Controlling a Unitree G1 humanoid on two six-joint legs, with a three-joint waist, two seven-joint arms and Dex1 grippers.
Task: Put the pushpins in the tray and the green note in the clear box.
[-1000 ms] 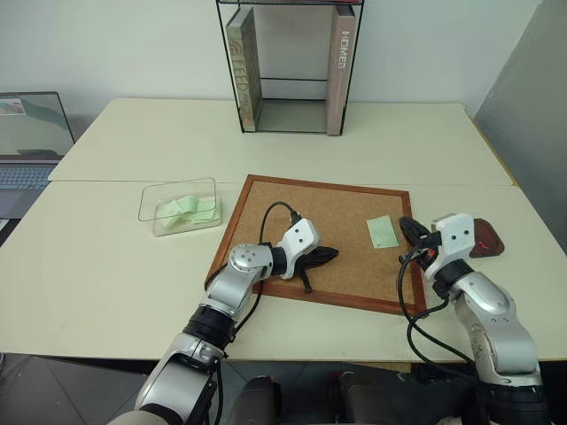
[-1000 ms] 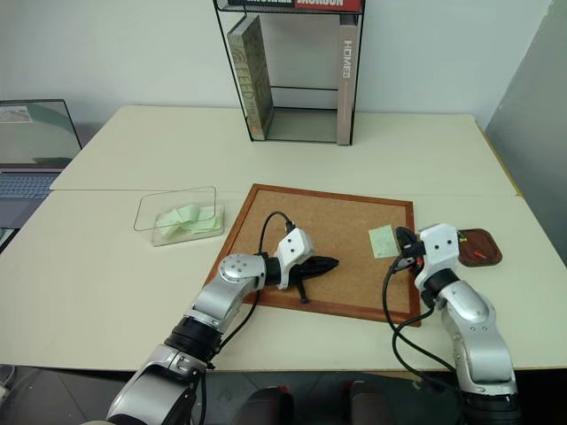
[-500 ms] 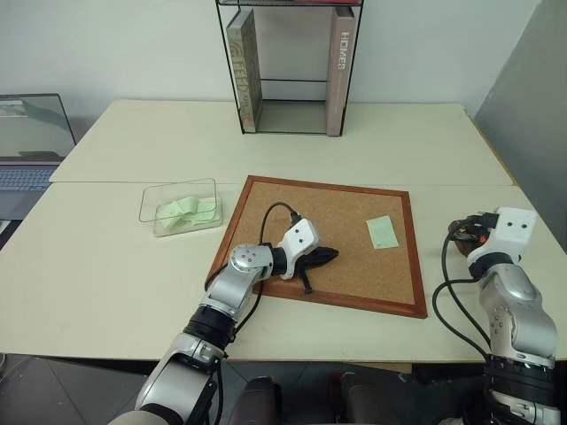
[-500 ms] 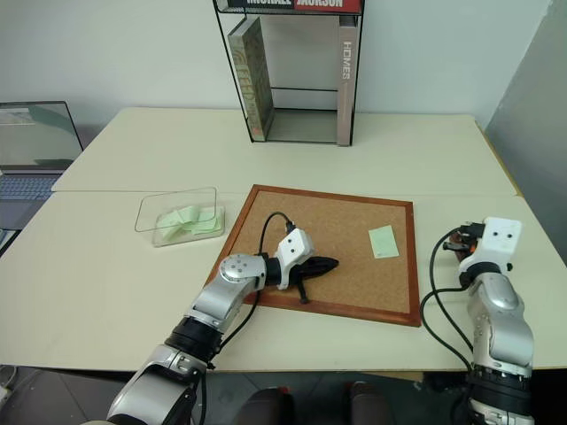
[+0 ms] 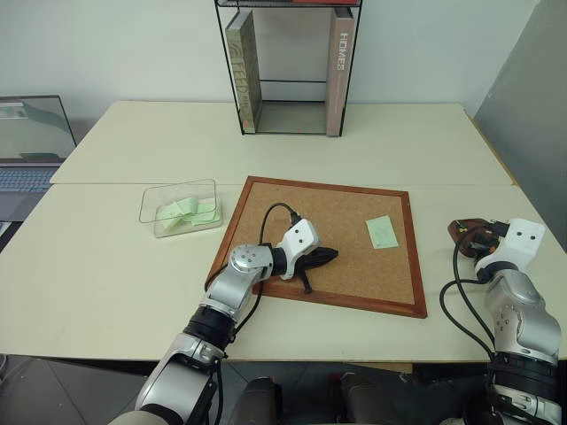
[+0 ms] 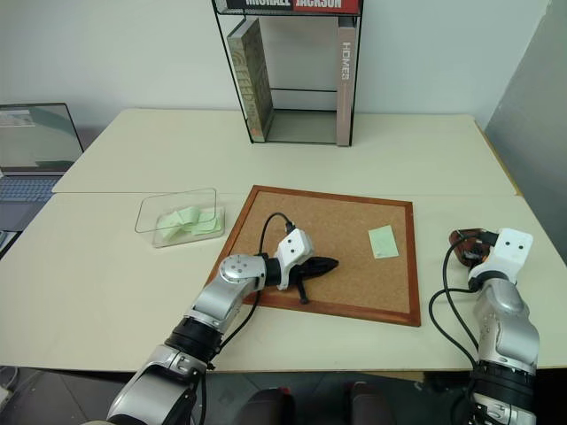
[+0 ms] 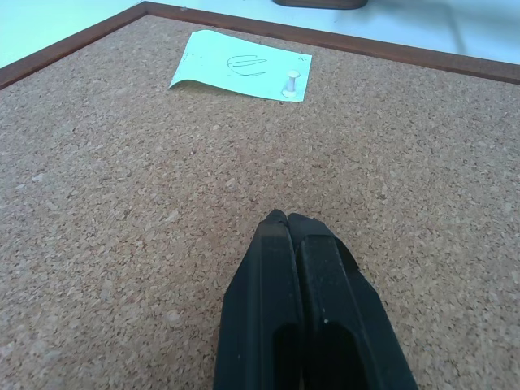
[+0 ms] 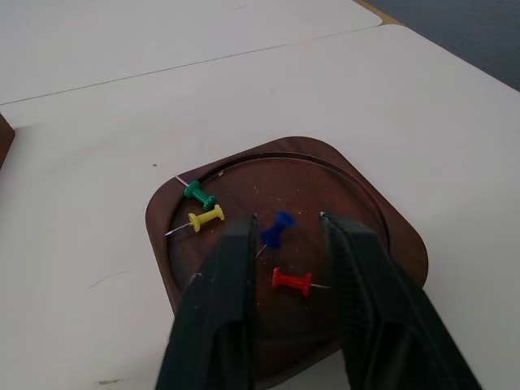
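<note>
The right gripper [image 8: 284, 236] hangs over the tray [image 8: 357, 195] at the frame's right edge, jaws parted around a blue pushpin [image 8: 276, 230] that seems just dropped beside the green, yellow and red ones. The left gripper [image 7: 286, 223] rests closed on the corkboard [image 5: 345, 212]. Next, probably: pull the white pin [image 7: 289, 83] holding the green note [image 5: 383, 232], which is bound for the clear box [image 5: 180, 205] at left.

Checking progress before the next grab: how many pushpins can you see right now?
5. Four lie in the tray: green, yellow, blue, red. One white pin still holds the green note on the corkboard.
</note>
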